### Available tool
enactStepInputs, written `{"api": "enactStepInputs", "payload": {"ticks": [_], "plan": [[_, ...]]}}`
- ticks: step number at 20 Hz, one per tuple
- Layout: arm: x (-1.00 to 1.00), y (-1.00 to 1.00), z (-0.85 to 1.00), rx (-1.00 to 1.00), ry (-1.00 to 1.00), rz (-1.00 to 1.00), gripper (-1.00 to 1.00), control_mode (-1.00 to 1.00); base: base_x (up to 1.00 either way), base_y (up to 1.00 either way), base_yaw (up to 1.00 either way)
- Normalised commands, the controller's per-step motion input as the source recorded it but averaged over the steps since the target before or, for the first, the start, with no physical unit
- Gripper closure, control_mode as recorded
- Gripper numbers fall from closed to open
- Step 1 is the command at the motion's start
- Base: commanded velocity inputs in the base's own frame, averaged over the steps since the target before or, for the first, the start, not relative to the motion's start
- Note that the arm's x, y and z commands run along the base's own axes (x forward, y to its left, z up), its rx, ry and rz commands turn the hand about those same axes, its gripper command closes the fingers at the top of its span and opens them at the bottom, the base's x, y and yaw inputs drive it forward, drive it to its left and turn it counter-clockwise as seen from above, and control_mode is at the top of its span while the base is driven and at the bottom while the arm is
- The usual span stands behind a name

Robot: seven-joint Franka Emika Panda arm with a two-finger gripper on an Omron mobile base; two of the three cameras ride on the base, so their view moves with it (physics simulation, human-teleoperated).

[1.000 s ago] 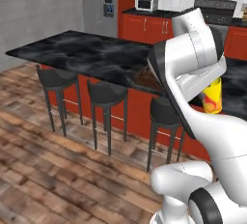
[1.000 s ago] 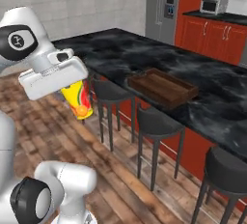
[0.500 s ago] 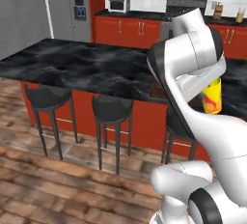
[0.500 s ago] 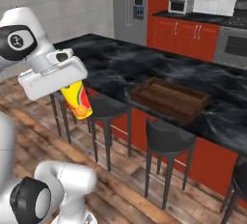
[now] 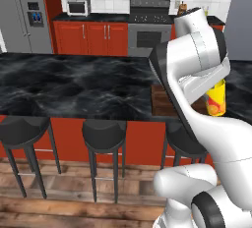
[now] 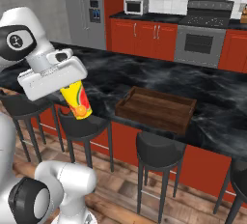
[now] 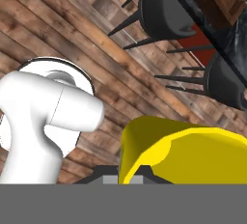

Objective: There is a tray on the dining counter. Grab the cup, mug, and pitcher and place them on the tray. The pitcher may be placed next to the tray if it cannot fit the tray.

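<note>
Yellow with a red-orange mark, the cup (image 6: pixel 76 100) hangs clamped in the claw (image 6: pixel 67 90), held in the air in front of the black marble surface (image 6: pixel 159 80), above the stools (image 6: pixel 158 149). On that surface the dark wooden tray (image 6: pixel 157 108) lies near its front edge.
</note>
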Motion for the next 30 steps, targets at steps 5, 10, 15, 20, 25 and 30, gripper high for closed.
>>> {"api": "enactStepInputs", "payload": {"ticks": [5,10,15,20,25,30], "plan": [[0.00,0.00,0.00,0.00,0.00,0.00,1.00,1.00,0.83,0.31,-0.42],[0.00,0.00,0.00,0.00,0.00,0.00,1.00,1.00,0.69,0.36,-0.39],[0.00,0.00,0.00,0.00,0.00,0.00,1.00,1.00,0.56,0.24,-0.36],[0.00,0.00,0.00,0.00,0.00,0.00,1.00,1.00,0.45,0.13,-0.26],[0.40,0.28,0.01,0.24,-0.02,-0.05,1.00,-1.00,0.00,0.00,0.00],[0.70,0.45,0.00,0.26,-0.03,0.00,1.00,-1.00,0.00,0.00,0.00]]}}
